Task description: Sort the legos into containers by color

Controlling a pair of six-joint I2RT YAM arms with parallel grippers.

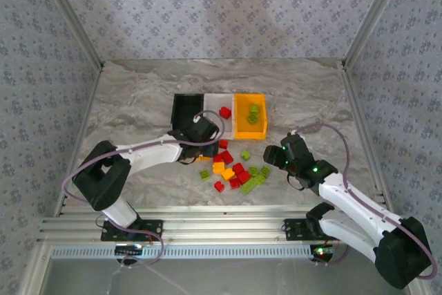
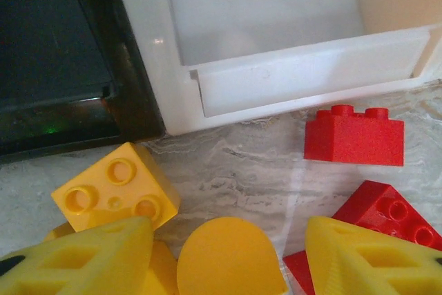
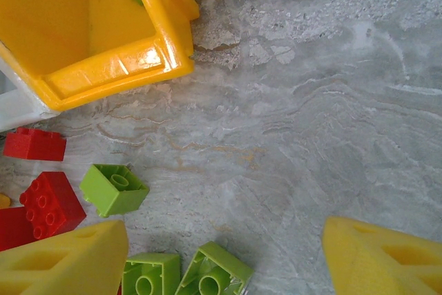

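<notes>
The left fingers (image 2: 90,260) are seen parted beside a yellow lego (image 2: 114,184) — the right fingers (image 3: 62,260) are spread wide over the table (image 3: 311,136), gripping nothing.

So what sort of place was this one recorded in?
Probably a purpose-built robot test cell, not a home: a marble-look table boxed in by wallpapered panels on aluminium frame posts, with the left arm and right arm bolted to a metal rail at its near edge.
</notes>
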